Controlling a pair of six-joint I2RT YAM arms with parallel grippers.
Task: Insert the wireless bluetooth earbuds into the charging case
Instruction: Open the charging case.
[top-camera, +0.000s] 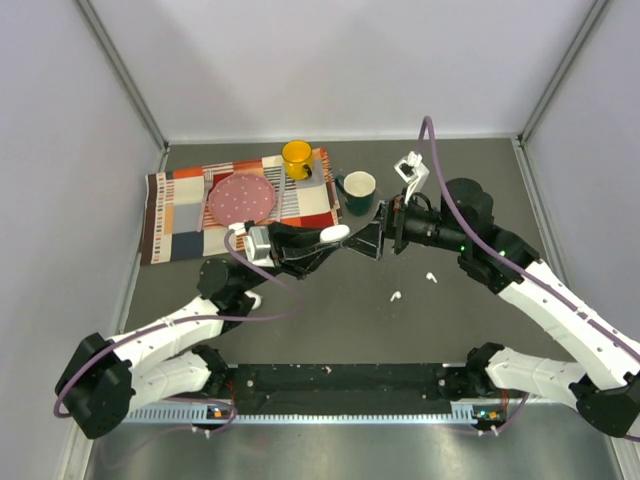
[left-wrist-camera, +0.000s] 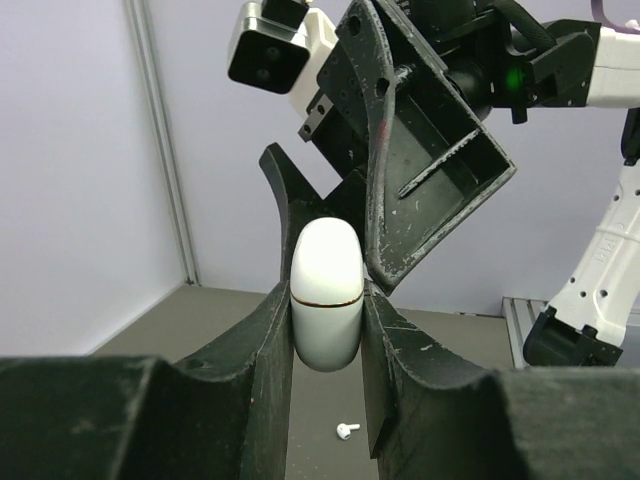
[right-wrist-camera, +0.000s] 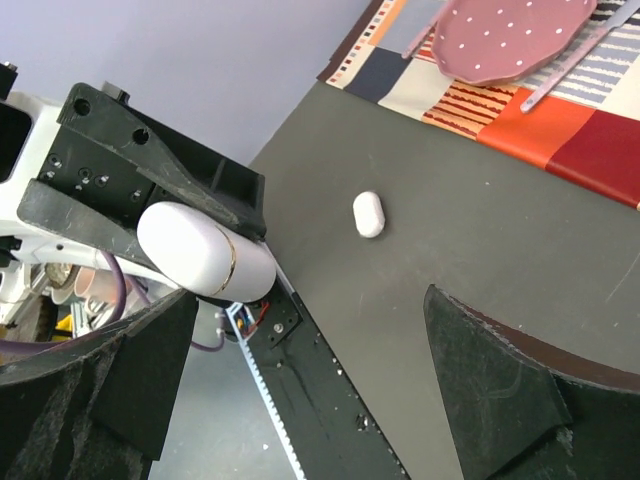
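The left tool (left-wrist-camera: 327, 298) is clamped on the charging case (left-wrist-camera: 325, 255), holding it in the air above the middle of the worktop (top-camera: 330, 325), a little toward the far edge. The case's long axis runs along the tool's fingers. Its lower half sits between them, and its rounded, closed lid end sticks out past the fingertips toward the right edge. The right tool (right-wrist-camera: 310, 300) faces that end with its jaws wide apart and gripping nothing, one finger just beside the lid. Both earbuds (top-camera: 395, 297) lie apart on the worktop, right of centre, nearer the near edge than the case.
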